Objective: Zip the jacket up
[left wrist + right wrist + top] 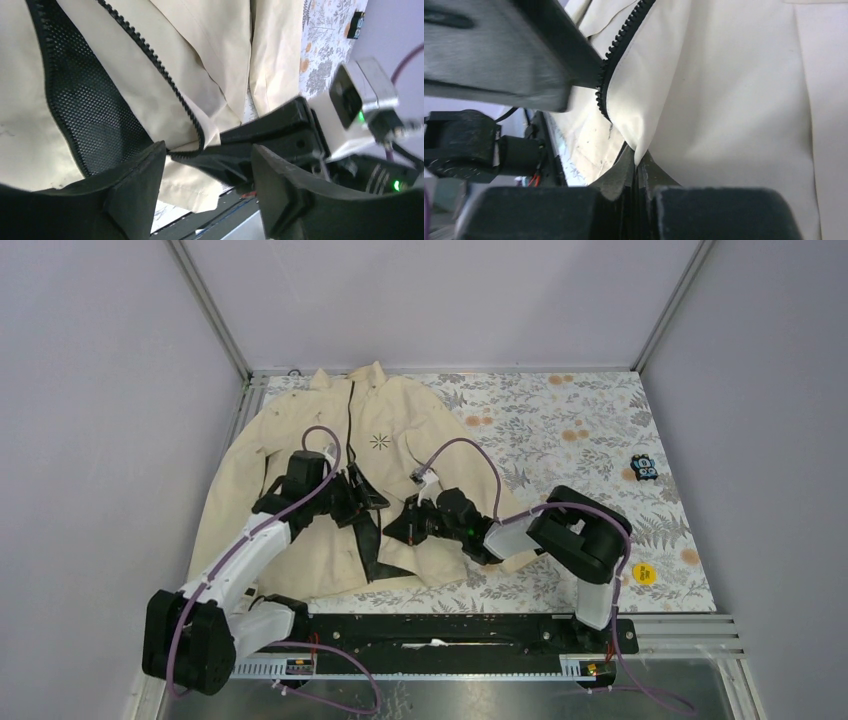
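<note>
My left fingers (150, 167) stand apart, gripping nothing. The right fingers (636, 175) are pinched tight on a fold of the jacket (420, 430), which lies spread over the tabletop's (580, 440) left half. The left wrist and overhead views both show the black mesh lining (95, 115); only the overhead view shows the starburst logo (380, 441). I count one jacket and one zipper (165, 75).
</note>
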### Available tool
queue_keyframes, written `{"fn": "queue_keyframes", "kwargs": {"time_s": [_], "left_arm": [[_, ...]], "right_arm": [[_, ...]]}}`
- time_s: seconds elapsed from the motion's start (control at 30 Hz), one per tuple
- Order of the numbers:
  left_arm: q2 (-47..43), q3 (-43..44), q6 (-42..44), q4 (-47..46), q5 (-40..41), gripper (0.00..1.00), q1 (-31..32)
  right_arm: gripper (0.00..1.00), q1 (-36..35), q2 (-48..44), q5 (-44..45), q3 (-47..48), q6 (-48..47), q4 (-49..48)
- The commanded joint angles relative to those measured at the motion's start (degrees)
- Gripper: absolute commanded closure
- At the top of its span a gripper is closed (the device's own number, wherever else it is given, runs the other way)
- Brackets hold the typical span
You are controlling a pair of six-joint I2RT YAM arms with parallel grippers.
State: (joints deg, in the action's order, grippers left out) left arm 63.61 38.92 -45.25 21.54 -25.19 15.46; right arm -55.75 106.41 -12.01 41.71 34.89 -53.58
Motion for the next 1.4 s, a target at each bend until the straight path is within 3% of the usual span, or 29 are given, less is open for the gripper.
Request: {"fn": "queue_keyframes", "kwargs": {"time_s": [0.0, 0.07, 0.13, 0.43, 0.7, 0.87, 1.1, 1.37], "left_arm": [[-5.8, -1.5, -0.2, 1.5, 2.1, 0.26, 0.0], [-7.8, -2.9, -0.7, 1.4, 1.5, 0.14, 0.0], [-9.4, -4.2, -0.9, 1.2, 1.1, 0.10, 0.0], [-9.7, -10.5, -4.0, -4.8, -3.0, 0.22, 0.2], [-6.8, -14.3, -6.4, -16.2, -9.4, 0.08, 2.3], [-4.4, -14.4, -6.3, -18.5, -9.9, 0.08, 4.4], [-6.8, -12.6, -5.5, -14.4, -8.4, 0.26, 5.0], [-7.8, -11.3, -5.2, -12.0, -7.2, 0.42, 5.0]], "right_arm": [[1.00, 3.7, 4.0, -17.6, 0.9, 5.5, -12.6], [1.00, 5.0, 6.0, -22.6, 1.8, 8.2, -16.3], [1.00, 6.1, 7.3, -25.6, 2.2, 11.0, -18.9], [1.00, 9.2, 10.6, -29.4, 2.0, 18.7, -26.7], [0.99, 9.7, 11.3, -29.7, 2.0, 19.7, -27.9], [0.99, 9.9, 11.7, -29.6, 2.0, 20.2, -28.5], [0.97, 10.2, 12.0, -29.0, 1.8, 20.4, -28.4], [0.71, 10.4, 10.1, -25.9, 0.9, 18.0, -23.5]]}}
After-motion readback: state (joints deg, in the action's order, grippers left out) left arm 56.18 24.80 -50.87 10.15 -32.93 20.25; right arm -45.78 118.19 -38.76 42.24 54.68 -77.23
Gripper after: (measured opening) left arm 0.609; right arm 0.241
